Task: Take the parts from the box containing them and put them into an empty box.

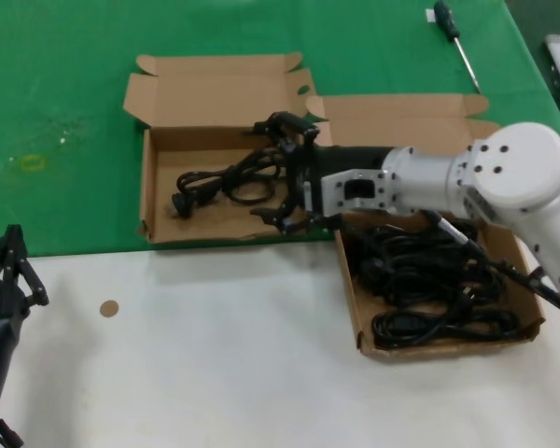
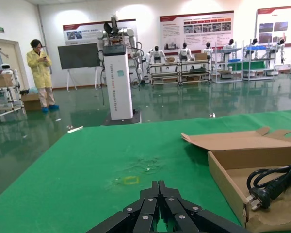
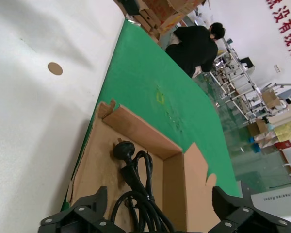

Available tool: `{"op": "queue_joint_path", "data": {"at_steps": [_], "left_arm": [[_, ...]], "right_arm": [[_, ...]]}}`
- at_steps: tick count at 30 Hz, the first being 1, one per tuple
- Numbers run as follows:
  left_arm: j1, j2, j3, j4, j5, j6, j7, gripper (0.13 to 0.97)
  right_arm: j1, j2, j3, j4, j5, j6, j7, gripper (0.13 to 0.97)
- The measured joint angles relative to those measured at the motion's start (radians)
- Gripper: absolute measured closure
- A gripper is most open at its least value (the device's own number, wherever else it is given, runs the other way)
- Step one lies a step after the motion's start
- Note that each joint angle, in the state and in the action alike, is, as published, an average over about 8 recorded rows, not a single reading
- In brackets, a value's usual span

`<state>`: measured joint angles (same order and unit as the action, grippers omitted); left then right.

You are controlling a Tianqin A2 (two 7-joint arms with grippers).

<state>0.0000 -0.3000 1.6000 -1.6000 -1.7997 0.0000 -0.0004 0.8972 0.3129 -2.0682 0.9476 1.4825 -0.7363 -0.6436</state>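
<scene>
So the left gripper (image 1: 17, 264) is parked way over at the left edge above the white table (image 1: 215, 345), fingers pressed together with nothing in them, well apart from everything else. There's a little tan round spot (image 1: 109, 308) on the white near it.

Moving right, the smaller box (image 1: 159, 201) sits on the green cloth (image 1: 65, 84) with its lid flap folded back toward the far side. It's got 1 power cord (image 1: 226, 184) lying in the tray, plug end pointing left toward the box's left wall.

The right gripper (image 1: 287, 170) hangs over the right part of that same tray, reaching in from the right. Its fingers are spread wide and aren't holding anything; the cord lies below and between them, and in the right wrist view you can see it running up between the 2 finger bases, with the plug (image 3: 123, 149) further out on the cardboard floor.

Just beside it on the right is the larger box (image 1: 359, 327), touching the smaller one's right side as far as I can tell, half on the green and half on the white. A tangled pile of cords (image 1: 434, 289) fills its tray, partly hidden under the right arm.

Far back right on the green, a screwdriver (image 1: 455, 42).
</scene>
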Motion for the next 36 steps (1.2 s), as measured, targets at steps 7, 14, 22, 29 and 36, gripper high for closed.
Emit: {"op": "queue_joint_path", "data": {"at_steps": [7, 14, 22, 29, 36], "left_arm": [[0.000, 0.000, 0.000, 0.000, 0.000, 0.000, 0.000, 0.945], [0.000, 0.000, 0.000, 0.000, 0.000, 0.000, 0.000, 0.942], [0.000, 0.000, 0.000, 0.000, 0.000, 0.000, 0.000, 0.922], [0.000, 0.000, 0.000, 0.000, 0.000, 0.000, 0.000, 0.840], [0.000, 0.000, 0.000, 0.000, 0.000, 0.000, 0.000, 0.787]], "right_arm": [[-0.059, 0.060, 0.020, 0.126, 0.001, 0.012, 0.065, 0.309], [-0.078, 0.073, 0.030, 0.159, 0.005, 0.023, 0.080, 0.246], [-0.116, 0.069, 0.050, 0.182, 0.019, 0.056, 0.106, 0.164], [-0.185, 0.062, 0.087, 0.223, 0.046, 0.116, 0.153, 0.130], [-0.260, 0.054, 0.128, 0.269, 0.074, 0.181, 0.205, 0.129]]}}
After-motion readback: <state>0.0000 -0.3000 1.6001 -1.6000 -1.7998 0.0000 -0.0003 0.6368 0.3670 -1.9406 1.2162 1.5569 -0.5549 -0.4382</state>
